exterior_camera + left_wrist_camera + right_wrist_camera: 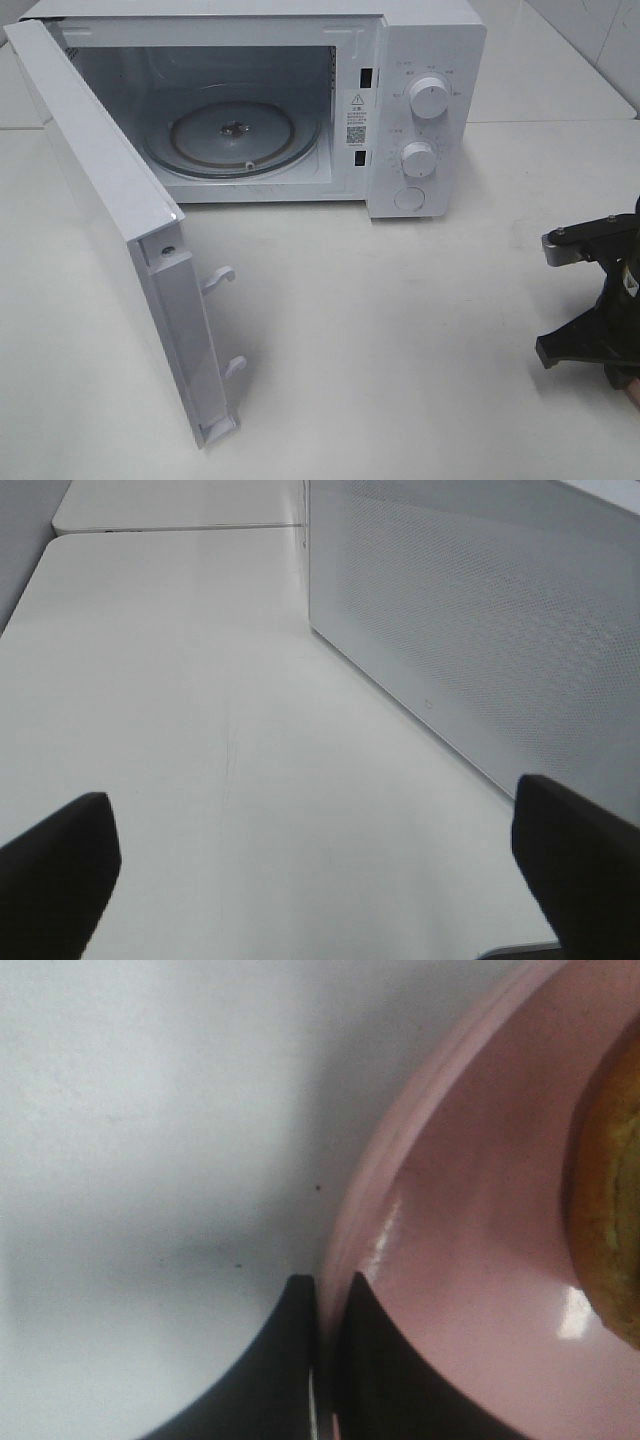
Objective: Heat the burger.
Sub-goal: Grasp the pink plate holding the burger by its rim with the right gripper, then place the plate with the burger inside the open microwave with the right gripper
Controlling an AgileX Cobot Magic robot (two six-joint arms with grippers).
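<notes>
In the right wrist view my right gripper is shut on the rim of a round pink plate, with one finger on each side of the rim. Only a golden-brown edge of the burger shows on that plate. In the exterior view the burger is out of frame, and only part of my right arm and a sliver of the plate show at the right edge. The white microwave stands at the back with its door swung open and its glass turntable bare. My left gripper is open and empty, beside the door's outer face.
The door sticks out toward the front left, with two latch hooks on its edge. Two knobs and a button are on the microwave's right panel. A white table lies between the microwave and my right arm.
</notes>
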